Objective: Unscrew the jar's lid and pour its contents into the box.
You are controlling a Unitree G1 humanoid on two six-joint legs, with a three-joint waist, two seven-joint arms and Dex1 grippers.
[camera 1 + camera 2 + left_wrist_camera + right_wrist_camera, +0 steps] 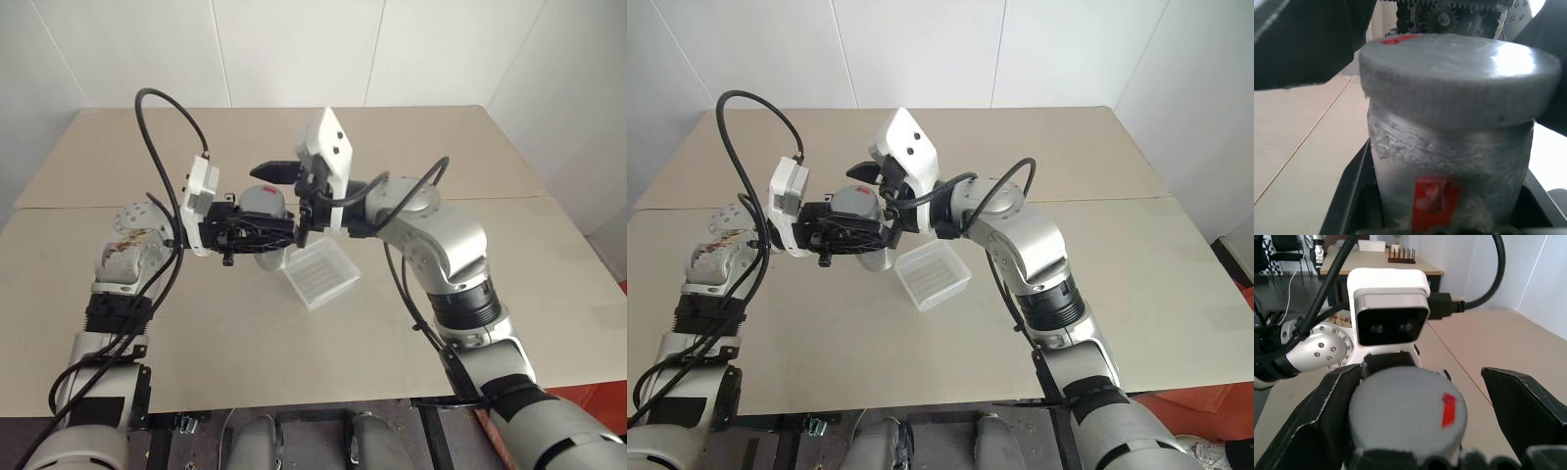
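Left wrist view gave us the jar (1449, 176) clamped in the left jaws, lid (1454, 78) on; head views added the box (319, 273) at centre, right jaws spread around the lid.

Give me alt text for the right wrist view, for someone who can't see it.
A grey lid with a small red mark, seen from above on the jar, sits between the two black fingers of the open right claw, one on each side. Behind it is the left arm's white wrist camera above a beige table.
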